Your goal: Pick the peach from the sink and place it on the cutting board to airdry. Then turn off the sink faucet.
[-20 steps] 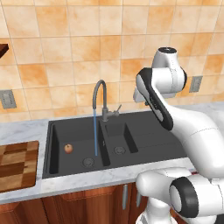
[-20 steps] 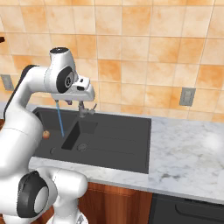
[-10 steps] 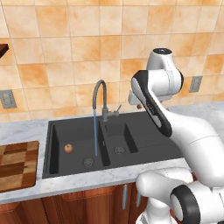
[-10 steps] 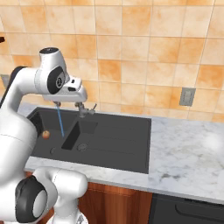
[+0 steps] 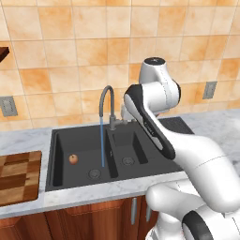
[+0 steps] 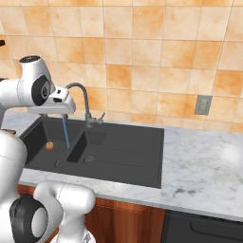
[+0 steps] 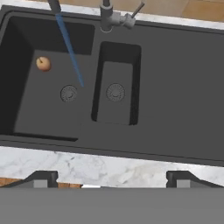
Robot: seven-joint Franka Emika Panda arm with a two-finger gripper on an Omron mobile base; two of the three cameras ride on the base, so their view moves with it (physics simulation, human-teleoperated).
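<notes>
The gripper (image 7: pixel 112 177) hangs high above the sink (image 7: pixel 175 83), its two dark fingertips (image 7: pixel 41 178) spread wide apart and holding nothing, probably for a clear look down before reaching. The peach (image 7: pixel 43 63) lies on the floor of the large left basin, left of its drain and apart from the blue water stream (image 7: pixel 70 50) running from the faucet (image 5: pixel 108 105). The cutting board (image 5: pixel 16 176) sits on the counter left of the sink, cut off by the picture's edge. In the left base view the arm hides the fingers.
</notes>
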